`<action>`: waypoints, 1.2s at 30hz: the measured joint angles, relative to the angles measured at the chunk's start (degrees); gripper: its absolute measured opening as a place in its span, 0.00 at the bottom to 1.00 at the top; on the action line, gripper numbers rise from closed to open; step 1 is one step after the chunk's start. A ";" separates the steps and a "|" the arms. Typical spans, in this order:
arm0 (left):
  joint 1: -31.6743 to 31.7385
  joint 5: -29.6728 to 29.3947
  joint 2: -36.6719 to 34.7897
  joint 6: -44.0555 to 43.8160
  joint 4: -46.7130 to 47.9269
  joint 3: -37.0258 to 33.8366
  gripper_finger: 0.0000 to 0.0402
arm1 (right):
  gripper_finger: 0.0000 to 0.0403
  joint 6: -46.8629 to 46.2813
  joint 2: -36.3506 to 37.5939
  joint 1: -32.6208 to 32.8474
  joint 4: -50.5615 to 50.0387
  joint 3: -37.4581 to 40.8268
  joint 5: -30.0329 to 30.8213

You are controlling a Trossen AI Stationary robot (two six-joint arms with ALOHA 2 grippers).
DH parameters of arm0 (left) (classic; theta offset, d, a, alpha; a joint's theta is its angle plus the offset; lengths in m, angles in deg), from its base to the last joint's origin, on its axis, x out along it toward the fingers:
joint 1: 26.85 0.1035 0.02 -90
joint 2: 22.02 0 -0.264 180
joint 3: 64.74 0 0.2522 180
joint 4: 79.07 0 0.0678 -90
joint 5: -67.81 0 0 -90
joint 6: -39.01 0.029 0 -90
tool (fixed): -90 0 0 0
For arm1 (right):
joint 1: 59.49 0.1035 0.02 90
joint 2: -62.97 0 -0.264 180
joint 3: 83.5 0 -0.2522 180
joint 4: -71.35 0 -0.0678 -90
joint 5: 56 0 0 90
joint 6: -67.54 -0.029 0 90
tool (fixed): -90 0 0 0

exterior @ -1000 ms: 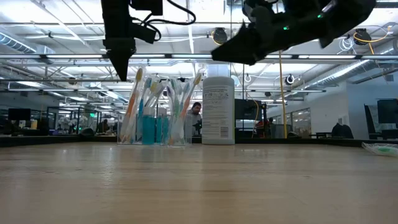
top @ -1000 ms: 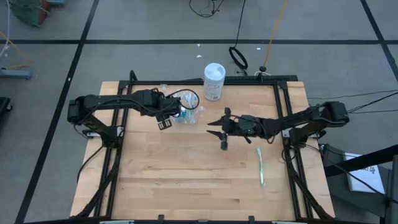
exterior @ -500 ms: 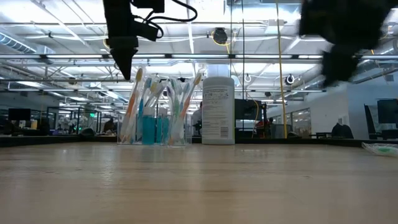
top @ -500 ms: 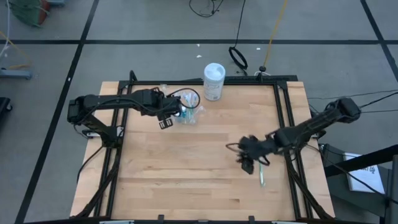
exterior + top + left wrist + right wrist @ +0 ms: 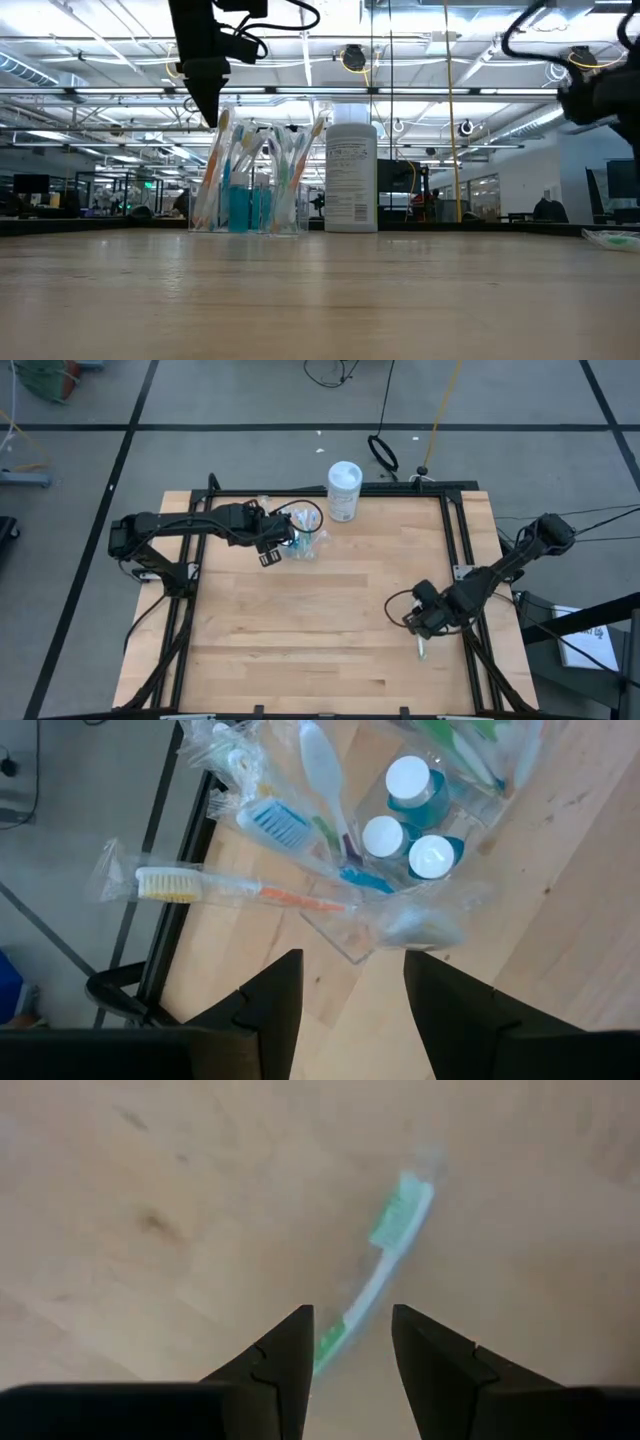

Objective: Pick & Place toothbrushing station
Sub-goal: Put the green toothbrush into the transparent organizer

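A small clear plastic cup [image 5: 305,542] stands upright at the table's far left. It holds several slim white and pastel toothbrushes [image 5: 232,160] and three small bottles of blue liquid with white caps [image 5: 408,815]. My left gripper [image 5: 267,552] is open, just left of the cup and above it [image 5: 205,90]. A green-and-white toothbrush [image 5: 388,1260] lies flat on the table at the near right [image 5: 422,650]. My right gripper [image 5: 414,620] is open over it. In the right wrist view its fingers [image 5: 352,1315] stand on either side of the handle, without touching it.
A taller white cylindrical container [image 5: 344,490] with a pale lid stands at the far edge, right of the cup. A wrapped toothbrush with an orange handle [image 5: 230,892] sticks out of the cup toward the table's far edge. Black frame rails [image 5: 455,540] run along the table's sides.
My right gripper has swung from the table's middle toward the near right corner. It now hangs over the toothbrush that lies there. Its fingers stay open. My left gripper has stayed beside the cup.
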 joint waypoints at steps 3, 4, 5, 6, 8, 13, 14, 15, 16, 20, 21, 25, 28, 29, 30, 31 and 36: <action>0.00 0.02 0.00 -0.24 0.00 0.00 0.45 | 0.33 -0.41 -0.13 0.04 3.05 3.52 -1.20; 0.00 0.02 0.00 -0.24 0.00 0.00 0.45 | 0.33 -0.88 -0.14 0.01 3.94 4.89 -1.19; 0.00 0.02 0.00 -0.20 0.00 0.00 0.45 | 0.33 -1.54 -0.10 -0.01 5.08 6.22 -1.14; 0.00 0.00 0.00 -0.20 0.00 0.00 0.45 | 0.33 -1.91 -0.09 -0.06 6.49 7.65 -1.09; 0.00 0.00 0.00 -0.18 -0.06 0.00 0.45 | 0.33 -2.23 0.07 -0.29 10.21 10.37 -0.64; 0.00 0.01 0.00 -0.20 -0.28 0.00 0.45 | 0.27 0.30 0.18 -0.61 16.56 15.25 4.63; 0.00 0.01 0.00 -0.19 -0.49 0.00 0.45 | 0.24 1.13 0.18 -0.64 17.16 15.32 5.54; 0.00 0.00 0.00 -0.15 -0.84 0.00 0.45 | 0.21 1.45 0.06 -0.68 17.39 15.34 6.55; 0.00 0.02 0.00 -0.15 -1.26 0.00 0.45 | 0.17 1.59 0.02 -0.70 17.35 15.34 7.33; 0.00 0.02 0.00 -0.10 -2.46 0.00 0.45 | 0.03 3.51 0.20 -1.21 17.67 15.40 10.58; 0.00 0.02 0.00 -0.09 -2.74 0.00 0.45 | 0.03 4.47 0.35 -1.49 19.01 15.44 12.43; 0.00 0.02 0.00 -0.04 -3.59 0.00 0.45 | 0.03 14.63 1.13 -3.13 29.57 15.88 18.47; 0.00 0.02 0.00 -0.01 -4.68 0.00 0.45 | 0.01 30.69 2.35 -4.71 43.29 15.71 22.38; 0.00 0.02 0.00 -0.01 -5.23 0.00 0.45 | 0.01 36.63 2.33 -5.49 48.16 15.69 23.06; 0.00 0.03 0.00 -0.02 -5.78 0.00 0.45 | 0.01 42.82 2.29 -6.48 53.23 15.71 23.46; 0.00 0.04 0.00 -0.02 -6.07 0.00 0.45 | 0.00 49.15 2.30 -7.47 58.94 15.71 24.47; 0.00 0.04 0.00 -0.02 -6.00 0.00 0.45 | 0.00 78.89 1.98 -13.80 86.84 15.63 22.01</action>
